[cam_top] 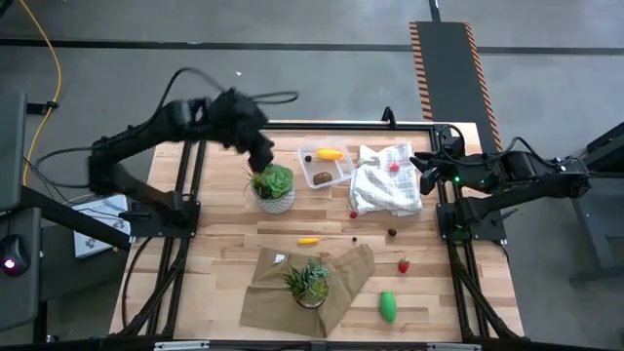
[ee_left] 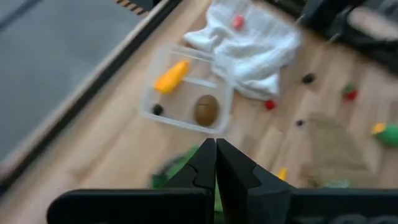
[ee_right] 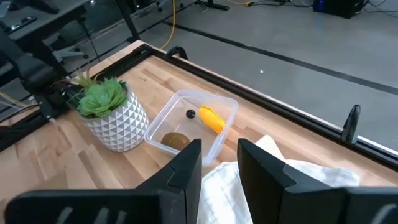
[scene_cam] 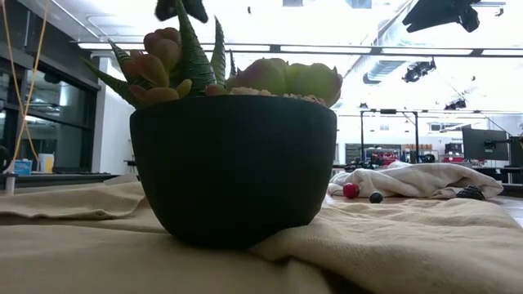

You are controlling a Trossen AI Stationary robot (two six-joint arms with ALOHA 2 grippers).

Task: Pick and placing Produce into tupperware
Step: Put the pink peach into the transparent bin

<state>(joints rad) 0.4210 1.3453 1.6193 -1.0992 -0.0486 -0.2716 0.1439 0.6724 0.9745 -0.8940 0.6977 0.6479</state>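
Note:
The clear tupperware [cam_top: 340, 176] stands near the table's far edge and holds a yellow oblong piece [cam_top: 330, 153], a brown ball [cam_top: 322, 177] and a tiny dark one [ee_left: 158, 109]. My left gripper [ee_left: 216, 155] is shut and empty, hovering over the green plant in the white pot [cam_top: 274, 186], just left of the tupperware [ee_left: 163, 64]. My right gripper [ee_right: 219, 163] is open and empty at the right edge of the white cloth [cam_top: 388, 185]. A red berry [cam_top: 394, 167] lies on that cloth. On the table lie another yellow piece [cam_top: 307, 240], a red berry [cam_top: 403, 264], a green piece [cam_top: 388, 306] and tiny dark ones [cam_top: 392, 232].
A second plant in a dark pot [scene_cam: 233, 171] stands on a tan cloth [cam_top: 341, 283] near the table's near edge and fills most of the low view. A small red berry [cam_top: 354, 214] lies below the white cloth. Black frame rails [cam_top: 458, 244] run along both table sides.

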